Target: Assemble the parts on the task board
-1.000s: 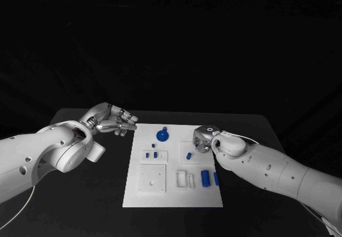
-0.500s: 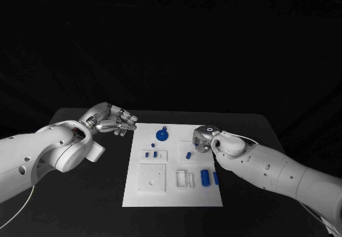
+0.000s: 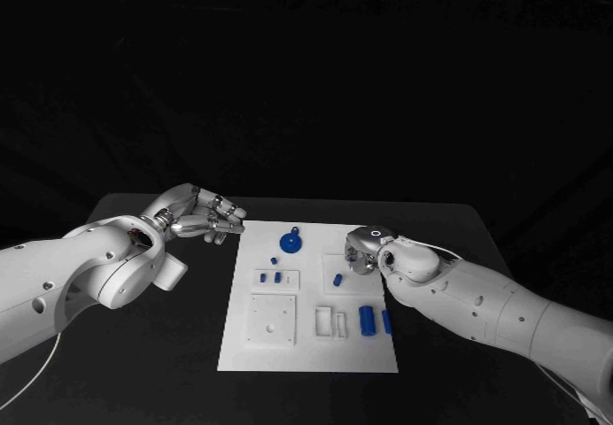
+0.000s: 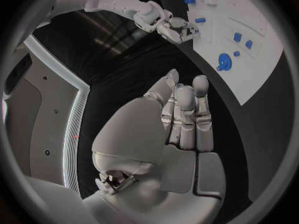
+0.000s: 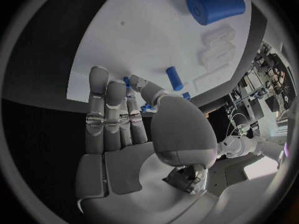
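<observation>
The white task board (image 3: 306,350) lies mid-table. On it are a round blue knob piece (image 3: 291,241), small blue pegs (image 3: 271,277), one blue peg (image 3: 338,279) and a blue cylinder (image 3: 368,319). My right hand (image 3: 367,250) hovers over the board's upper right. In the right wrist view this hand (image 5: 124,119) seems to pinch a small blue part (image 5: 126,79) between thumb and fingertip, mostly hidden. The lying peg (image 5: 174,78) and the cylinder (image 5: 215,6) lie beyond it. My left hand (image 3: 196,217) hangs beside the board's upper left corner, holding nothing, fingers loosely bent (image 4: 184,114).
Raised white blocks (image 3: 274,320) and slotted holders (image 3: 332,321) stand on the board's lower half. Black table (image 3: 153,336) surrounds the board on all sides. In the left wrist view the right hand (image 4: 168,25) reaches over the board (image 4: 249,45).
My right hand has held its place. The left hand and the parts on the board stay where they were.
</observation>
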Controlling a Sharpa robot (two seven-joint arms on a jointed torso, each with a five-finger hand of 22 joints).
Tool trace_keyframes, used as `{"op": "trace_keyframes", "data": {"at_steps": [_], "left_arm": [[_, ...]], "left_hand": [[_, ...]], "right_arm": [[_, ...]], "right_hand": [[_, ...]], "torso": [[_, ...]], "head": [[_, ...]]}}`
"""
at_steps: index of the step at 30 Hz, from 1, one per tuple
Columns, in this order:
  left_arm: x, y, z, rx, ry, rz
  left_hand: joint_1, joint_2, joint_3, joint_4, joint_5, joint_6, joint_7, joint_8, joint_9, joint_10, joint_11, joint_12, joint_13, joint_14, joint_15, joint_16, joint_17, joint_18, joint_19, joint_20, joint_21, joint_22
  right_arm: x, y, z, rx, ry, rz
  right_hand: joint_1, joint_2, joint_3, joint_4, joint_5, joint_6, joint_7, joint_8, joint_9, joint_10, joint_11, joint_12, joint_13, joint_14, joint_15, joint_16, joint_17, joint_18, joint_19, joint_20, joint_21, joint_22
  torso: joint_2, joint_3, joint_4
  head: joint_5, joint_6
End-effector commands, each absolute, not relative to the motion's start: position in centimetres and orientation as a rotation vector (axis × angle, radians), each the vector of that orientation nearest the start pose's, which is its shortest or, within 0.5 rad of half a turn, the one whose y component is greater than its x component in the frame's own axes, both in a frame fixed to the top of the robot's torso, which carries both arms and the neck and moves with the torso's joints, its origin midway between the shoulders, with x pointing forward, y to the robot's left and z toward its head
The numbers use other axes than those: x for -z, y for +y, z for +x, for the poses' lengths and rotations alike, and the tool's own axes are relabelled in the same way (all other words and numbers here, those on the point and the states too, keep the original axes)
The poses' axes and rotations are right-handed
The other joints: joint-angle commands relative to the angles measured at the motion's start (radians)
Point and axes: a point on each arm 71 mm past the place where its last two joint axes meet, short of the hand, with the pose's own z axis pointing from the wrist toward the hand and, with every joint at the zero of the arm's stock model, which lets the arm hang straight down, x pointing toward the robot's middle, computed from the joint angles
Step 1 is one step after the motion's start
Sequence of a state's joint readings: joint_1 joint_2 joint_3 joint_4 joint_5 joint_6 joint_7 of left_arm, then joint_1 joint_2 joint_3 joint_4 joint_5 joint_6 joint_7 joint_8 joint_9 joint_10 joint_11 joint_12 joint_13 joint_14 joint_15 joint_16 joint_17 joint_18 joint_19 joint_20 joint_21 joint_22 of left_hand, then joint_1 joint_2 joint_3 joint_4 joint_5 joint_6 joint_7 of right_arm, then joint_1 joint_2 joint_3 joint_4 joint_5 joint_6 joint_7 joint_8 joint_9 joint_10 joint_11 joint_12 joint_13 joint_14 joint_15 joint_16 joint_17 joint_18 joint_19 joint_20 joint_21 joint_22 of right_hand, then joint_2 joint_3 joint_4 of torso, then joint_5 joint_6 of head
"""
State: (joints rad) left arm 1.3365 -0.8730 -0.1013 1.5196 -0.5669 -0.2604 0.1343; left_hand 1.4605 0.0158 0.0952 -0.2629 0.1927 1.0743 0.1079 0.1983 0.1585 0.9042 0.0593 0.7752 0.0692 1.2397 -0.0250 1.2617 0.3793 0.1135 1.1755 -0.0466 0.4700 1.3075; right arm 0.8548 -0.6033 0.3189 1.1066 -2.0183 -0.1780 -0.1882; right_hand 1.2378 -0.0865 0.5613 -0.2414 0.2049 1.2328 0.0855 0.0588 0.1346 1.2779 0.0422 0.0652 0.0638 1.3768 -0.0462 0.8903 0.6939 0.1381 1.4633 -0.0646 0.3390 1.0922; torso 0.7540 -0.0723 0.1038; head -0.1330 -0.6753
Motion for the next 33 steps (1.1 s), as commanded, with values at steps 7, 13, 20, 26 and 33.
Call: {"op": "trace_keyframes", "data": {"at_steps": [7, 13, 20, 26, 33], "left_arm": [[14.1, 21.5, 50.0, 1.21, 1.696, -0.508], [14.1, 21.5, 50.0, 1.208, 1.696, -0.509], [14.2, 21.7, 50.1, 1.202, 1.694, -0.511], [14.2, 22.0, 50.2, 1.196, 1.691, -0.514], [14.2, 22.2, 50.3, 1.189, 1.692, -0.517]], "left_hand": [[-0.004, 0.007, -0.004, -0.001, 0.003, -0.008, 0.0, 0.003, -0.001, -0.001, -0.001, -0.005, 0.001, 0.009, 0.0, -0.006, 0.001, 0.003, 0.004, -0.001, -0.004, 0.019], [-0.004, 0.007, -0.004, -0.001, 0.003, -0.008, 0.0, 0.003, -0.001, -0.001, -0.001, -0.005, 0.001, 0.009, 0.0, -0.006, 0.001, 0.003, 0.004, -0.001, -0.004, 0.019], [-0.004, 0.007, -0.004, -0.001, 0.003, -0.008, 0.0, 0.003, -0.001, -0.001, -0.001, -0.005, 0.001, 0.009, 0.0, -0.006, 0.001, 0.003, 0.004, -0.001, -0.004, 0.019], [-0.001, 0.007, -0.005, -0.001, 0.004, -0.011, 0.001, 0.006, -0.002, -0.001, -0.001, -0.006, 0.001, 0.009, 0.0, -0.007, 0.003, 0.004, 0.005, -0.001, -0.005, 0.02], [-0.001, 0.007, -0.005, -0.001, 0.003, -0.018, 0.003, 0.004, -0.003, -0.001, 0.0, -0.006, 0.001, 0.009, 0.001, -0.007, 0.004, 0.004, 0.005, -0.001, -0.005, 0.02]], "right_arm": [[28.9, -21.6, 51.7, -0.203, 1.714, -0.286], [28.7, -21.5, 51.7, -0.205, 1.684, -0.283], [28.3, -21.2, 51.6, -0.226, 1.639, -0.278], [27.7, -20.9, 51.4, -0.249, 1.597, -0.273], [26.6, -20.7, 51.3, -0.275, 1.546, -0.261]], "right_hand": [[0.026, 0.025, 0.051, -0.02, -0.148, 0.026, -0.005, 0.005, -0.002, 0.037, -0.009, 0.003, 0.002, 0.005, -0.011, -0.005, 0.003, 0.011, 0.036, -0.014, 0.001, 0.012], [0.037, 0.029, 0.043, -0.025, -0.156, 0.029, -0.006, 0.005, -0.008, 0.042, -0.01, 0.001, 0.001, 0.007, -0.013, -0.008, 0.005, 0.01, 0.036, -0.018, 0.001, 0.017], [0.043, 0.032, 0.034, -0.028, -0.157, 0.034, -0.007, 0.006, -0.018, 0.045, -0.011, 0.001, 0.001, 0.009, -0.014, -0.014, 0.01, 0.008, 0.036, -0.02, -0.002, 0.021], [0.046, 0.03, 0.033, -0.029, -0.157, 0.037, -0.007, 0.006, -0.022, 0.049, -0.012, 0.0, 0.001, 0.012, -0.015, -0.018, 0.013, 0.01, 0.036, -0.02, -0.002, 0.025], [0.047, 0.027, 0.034, -0.028, -0.157, 0.041, -0.008, 0.006, -0.024, 0.052, -0.013, 0.001, 0.001, 0.015, -0.015, -0.02, 0.016, 0.011, 0.037, -0.021, -0.001, 0.029]], "torso": [[0.0, -0.0009, 0.0], [0.0, -0.0009, 0.0008], [0.0, -0.0007, 0.0005], [0.0, -0.0002, -0.0011], [0.0, -0.0001, -0.0027]], "head": [[-0.001, -0.001], [0.0, -0.001], [0.002, 0.001], [0.005, 0.003], [0.011, 0.009]]}}
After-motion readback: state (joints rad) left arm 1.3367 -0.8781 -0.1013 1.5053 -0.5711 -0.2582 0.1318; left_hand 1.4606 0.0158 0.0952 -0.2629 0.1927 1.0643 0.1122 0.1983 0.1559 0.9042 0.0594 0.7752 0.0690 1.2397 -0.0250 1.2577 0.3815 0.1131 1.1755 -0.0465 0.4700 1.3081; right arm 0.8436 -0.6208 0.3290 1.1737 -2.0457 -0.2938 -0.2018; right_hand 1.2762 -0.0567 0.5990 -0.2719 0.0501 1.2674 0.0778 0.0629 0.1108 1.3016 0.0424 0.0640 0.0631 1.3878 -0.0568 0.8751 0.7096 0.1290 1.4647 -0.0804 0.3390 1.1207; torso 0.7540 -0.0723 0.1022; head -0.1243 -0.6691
